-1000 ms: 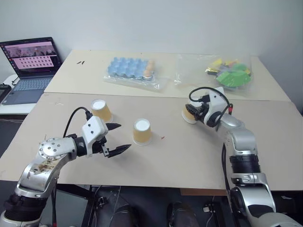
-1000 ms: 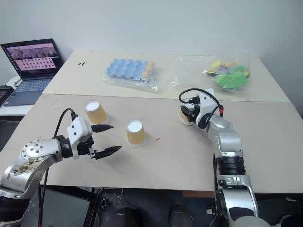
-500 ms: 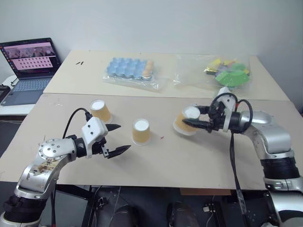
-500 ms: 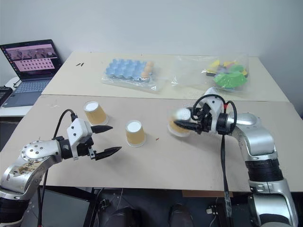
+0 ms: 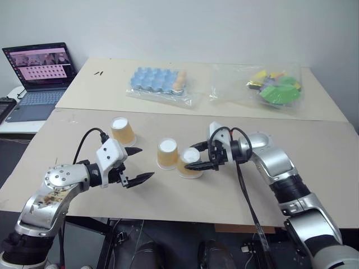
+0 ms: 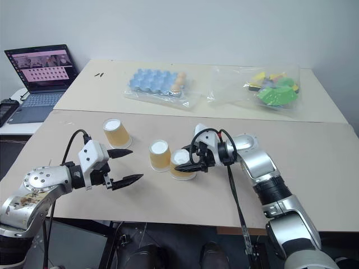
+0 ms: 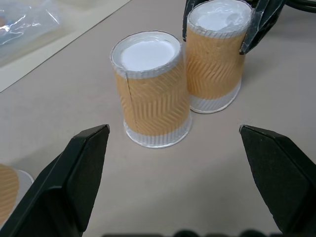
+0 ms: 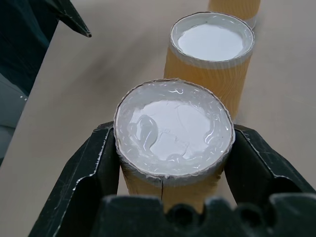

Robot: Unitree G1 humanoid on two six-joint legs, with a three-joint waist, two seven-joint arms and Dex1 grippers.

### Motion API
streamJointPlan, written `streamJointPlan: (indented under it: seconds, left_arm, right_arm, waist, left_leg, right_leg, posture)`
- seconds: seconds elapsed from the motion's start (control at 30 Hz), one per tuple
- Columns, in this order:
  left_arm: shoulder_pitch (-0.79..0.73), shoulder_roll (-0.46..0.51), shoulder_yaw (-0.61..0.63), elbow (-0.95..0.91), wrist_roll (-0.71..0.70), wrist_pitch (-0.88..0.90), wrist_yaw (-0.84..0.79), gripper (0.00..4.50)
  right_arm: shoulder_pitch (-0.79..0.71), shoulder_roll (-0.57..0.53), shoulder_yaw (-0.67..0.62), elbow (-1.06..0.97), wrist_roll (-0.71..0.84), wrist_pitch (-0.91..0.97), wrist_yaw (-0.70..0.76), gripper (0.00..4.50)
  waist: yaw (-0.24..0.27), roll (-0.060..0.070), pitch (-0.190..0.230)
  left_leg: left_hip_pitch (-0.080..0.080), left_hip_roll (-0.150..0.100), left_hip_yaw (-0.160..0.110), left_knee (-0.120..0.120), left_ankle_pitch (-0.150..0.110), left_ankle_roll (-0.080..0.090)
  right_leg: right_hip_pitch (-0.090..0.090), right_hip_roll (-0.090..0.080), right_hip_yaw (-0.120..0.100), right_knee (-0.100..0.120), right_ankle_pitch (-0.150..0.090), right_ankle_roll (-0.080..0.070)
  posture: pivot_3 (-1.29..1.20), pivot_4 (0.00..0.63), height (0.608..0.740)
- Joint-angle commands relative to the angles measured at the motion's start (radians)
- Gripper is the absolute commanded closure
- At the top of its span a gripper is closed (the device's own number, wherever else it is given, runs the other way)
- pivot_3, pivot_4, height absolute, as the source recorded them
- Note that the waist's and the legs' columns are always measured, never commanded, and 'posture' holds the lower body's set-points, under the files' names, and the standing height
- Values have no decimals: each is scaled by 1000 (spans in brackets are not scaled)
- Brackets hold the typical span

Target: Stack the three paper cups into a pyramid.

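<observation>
The cup in the right hand (image 5: 190, 163) stood near the middle of the desk (image 5: 314, 185), upside down, its white base up and its long axis upright, its lower wall touching or just beside the middle cup (image 5: 167, 154) on its left. A second earlier that cup had been well to the right, held at a tilt off the desk; the right hand (image 5: 203, 158) had carried it leftward and nearer and turned it upright. The hand clasped the cup's upper wall, one black finger (image 8: 84, 173) on each side. Whether its rim fully rested on the desk could not be told.

That change seemingly gave the pyramid its lower row: two inverted cups side by side. The third cup (image 5: 122, 130) stood apart, farther and to the left, also base up but leaning a little; it would have to go on top.

The left hand (image 5: 137, 163) hovered near the left of the pair, unmoved, its fingers spread wide and holding nothing.

Beyond, on the far desk, lay a blue tray in a bag (image 5: 157, 84) and a bag of green things (image 5: 275, 89), with a laptop (image 5: 36, 73) at far left.
</observation>
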Motion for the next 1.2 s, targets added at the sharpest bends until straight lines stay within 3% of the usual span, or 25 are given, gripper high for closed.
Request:
streamJointPlan:
  seconds: [0.03, 0.7, 0.73, 0.77, 0.83, 1.07, 1.2]
  left_arm:
    - [1, 9, 35, -40, -9, -2, 6, 0]
    - [-11, -2, 24, -35, -8, -3, 7, 0]
    - [-10, -1, 25, -35, -8, -3, 7, 0]
    - [-10, -1, 25, -35, -8, -3, 7, 0]
    - [-8, -1, 26, -36, -8, -3, 9, 0]
    - [30, -21, 59, -45, 1, -10, 55, 0]
    - [108, -91, 162, -76, 24, -19, 194, 0]
  right_arm:
    - [-25, 5, -27, 10, -4, -36, 4, 1770]
    - [-75, 52, -33, 171, -69, -109, -54, 1770]
    - [-75, 55, -36, 168, -70, -112, -59, 783]
    - [-75, 57, -38, 165, -72, -115, -64, 710]
    - [-70, 54, -48, 135, -66, -119, -60, 118]
    - [-39, -14, -173, -112, 75, 56, -61, 118]
    - [-23, -37, -312, -273, 219, 226, -140, 118]
  waist:
    - [-2, 0, 0]
    - [-10, 0, 0]
    - [-9, 0, 0]
    - [-9, 0, 0]
    - [-9, 0, 0]
    - [-7, 0, 0]
    - [-7, 0, 0]
  left_leg:
    - [0, 0, 0, 0, 0, 0]
    - [2, 0, 0, 1, 0, 0]
    - [2, 0, 0, 1, 0, 0]
    - [2, 0, 0, 1, 0, 0]
    - [2, 0, 0, 1, 0, 0]
    - [0, 0, 0, 0, 0, 0]
    - [0, 1, 0, -1, 0, 0]
  right_leg:
    - [0, 0, 0, 0, 0, 0]
    - [1, 0, 1, 1, 0, 0]
    - [1, 0, 1, 1, 0, 0]
    - [1, 0, 1, 1, 0, 0]
    - [0, 0, 1, 1, 0, 0]
    - [0, 0, 1, 1, 0, 0]
    - [0, 0, 1, 1, 0, 0]
  posture:
    - [0, 150, 733]
    - [0, 150, 733]
    - [0, 150, 733]
    - [0, 150, 733]
    - [0, 150, 733]
    - [0, 150, 733]
    - [0, 150, 733]
